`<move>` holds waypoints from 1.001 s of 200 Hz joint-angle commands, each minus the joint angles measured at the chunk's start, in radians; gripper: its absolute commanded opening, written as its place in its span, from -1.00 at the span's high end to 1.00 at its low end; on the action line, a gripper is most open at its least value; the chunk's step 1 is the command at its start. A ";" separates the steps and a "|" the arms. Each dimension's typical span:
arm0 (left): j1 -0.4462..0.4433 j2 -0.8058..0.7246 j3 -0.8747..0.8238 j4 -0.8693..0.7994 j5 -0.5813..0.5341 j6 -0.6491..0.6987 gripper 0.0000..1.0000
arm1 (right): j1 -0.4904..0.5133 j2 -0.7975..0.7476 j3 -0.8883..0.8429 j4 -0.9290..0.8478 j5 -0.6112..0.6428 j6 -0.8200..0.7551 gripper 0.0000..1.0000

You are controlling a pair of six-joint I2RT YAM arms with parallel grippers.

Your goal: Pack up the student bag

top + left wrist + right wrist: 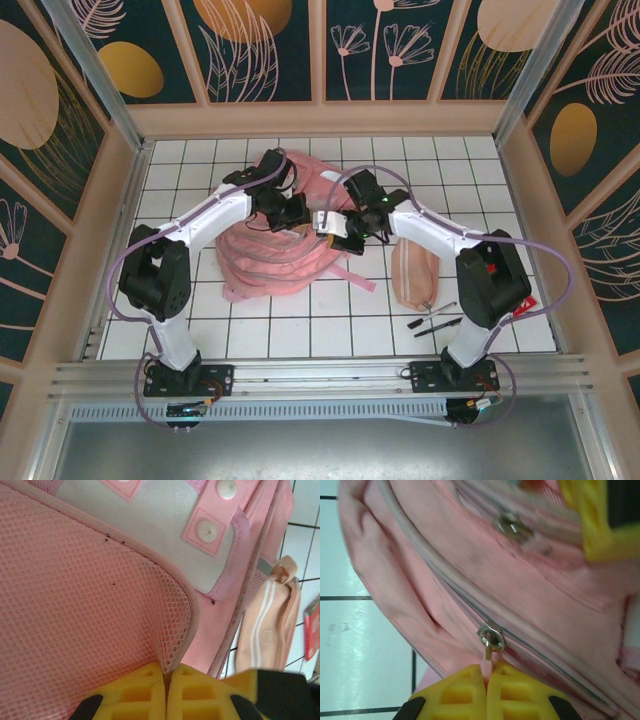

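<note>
The left jaws are pressed together on the folded edge of a pink mesh panel (90, 610) of the student bag (272, 262), and the right jaws are shut on the zip pull (489, 652) that hangs from a metal slider (491, 636) on one of the bag's zips. The two wrists meet over the bag's right side, near the middle of the worktop (300, 322). The worktop is white, ruled into squares by thin dark lines, with a metal rail (320, 375) along its near edge where the arm bases are bolted. Pale wooden frames wall it in on three sides, holding dark teal panels (265, 50) printed with gold ovals and pink outlined leaves and flowers. Right of the bag lies a peach pencil pouch (412, 275) with two pale stripes; just nearer are two dark pens (437, 322). The bag lies slumped and creased towards the far half, pink all over, with grey-edged zips, a pale clear pocket (160, 530) held by pink tabs with white snaps, and a strap (356, 278) trailing to the near right.
</note>
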 commanded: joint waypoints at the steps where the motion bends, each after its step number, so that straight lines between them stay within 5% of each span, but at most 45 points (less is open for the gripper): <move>1: 0.015 0.005 -0.017 0.152 -0.056 -0.102 1.00 | 0.047 0.039 0.081 -0.268 -0.118 0.069 1.00; 41: 0.015 0.005 -0.054 0.252 -0.013 -0.185 1.00 | 0.183 0.004 -0.123 0.160 -0.240 0.376 1.00; 85: 0.014 0.008 -0.073 0.302 0.006 -0.229 1.00 | 0.382 0.015 -0.256 0.667 -0.068 0.659 0.92; 107: 0.015 0.023 -0.063 0.310 0.013 -0.216 1.00 | 0.454 0.017 -0.295 0.756 -0.080 0.596 0.66; 147: 0.014 0.029 -0.048 0.283 0.003 -0.162 1.00 | 0.443 -0.162 -0.447 0.719 0.017 0.383 0.34; 200: 0.015 0.011 -0.075 0.293 0.037 -0.141 1.00 | 0.218 -0.499 -0.642 0.714 0.041 0.113 0.24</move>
